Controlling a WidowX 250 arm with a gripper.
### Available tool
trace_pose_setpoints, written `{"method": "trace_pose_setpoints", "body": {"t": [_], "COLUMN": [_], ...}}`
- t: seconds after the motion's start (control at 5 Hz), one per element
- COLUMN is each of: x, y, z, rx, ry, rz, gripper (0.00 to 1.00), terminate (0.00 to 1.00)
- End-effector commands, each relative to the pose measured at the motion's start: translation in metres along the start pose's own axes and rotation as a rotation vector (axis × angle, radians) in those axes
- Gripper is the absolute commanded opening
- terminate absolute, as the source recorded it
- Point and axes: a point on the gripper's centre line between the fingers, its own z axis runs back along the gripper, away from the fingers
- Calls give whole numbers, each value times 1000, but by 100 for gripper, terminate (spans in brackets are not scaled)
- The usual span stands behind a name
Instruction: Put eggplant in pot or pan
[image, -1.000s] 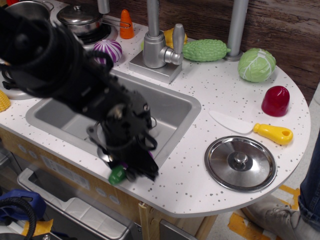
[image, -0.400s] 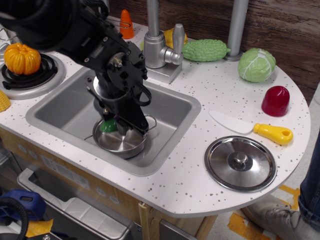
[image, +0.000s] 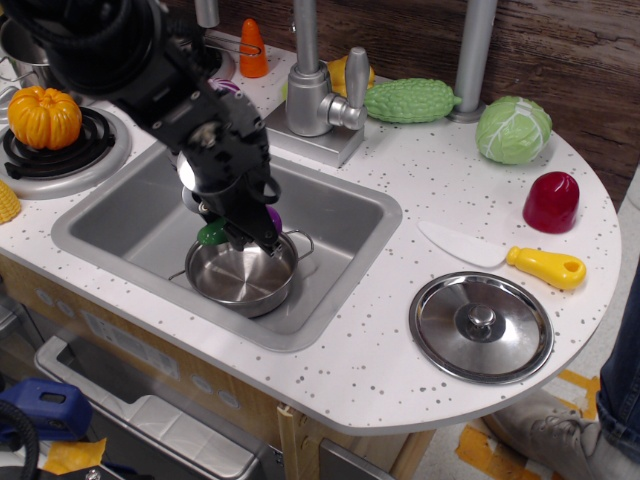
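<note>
The shallow steel pot (image: 243, 275) with wire loop handles sits in the sink (image: 130, 230), open and with nothing in it that I can see. My gripper (image: 237, 226) hangs just above the pot's far-left rim. It is shut on the eggplant (image: 273, 218). The eggplant's green stem cap pokes out on the left and a bit of purple body shows on the right. The black fingers hide the middle of the eggplant. My arm reaches in from the upper left.
An orange pumpkin (image: 42, 115) sits on the left burner. The faucet (image: 320, 95) stands behind the sink. On the right counter lie a steel lid (image: 481, 326), a yellow-handled knife (image: 545, 264), a red vegetable (image: 551, 202), a cabbage (image: 513, 129) and a green gourd (image: 410, 100).
My gripper carried the eggplant from the counter's front edge back over the sink, then shifted slightly up and left above the pot's rim.
</note>
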Motion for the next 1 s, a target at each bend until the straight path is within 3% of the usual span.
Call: {"method": "trace_pose_setpoints", "body": {"t": [0.0,0.6,0.8], "x": [1,1,1], "y": [15,15,15], "z": [-6,-6,-6], "rx": [12,12,12], "ry": [-65,-65,-65], "rz": [14,14,14], "gripper": [100,100,100], "terminate": [0,0,100]}}
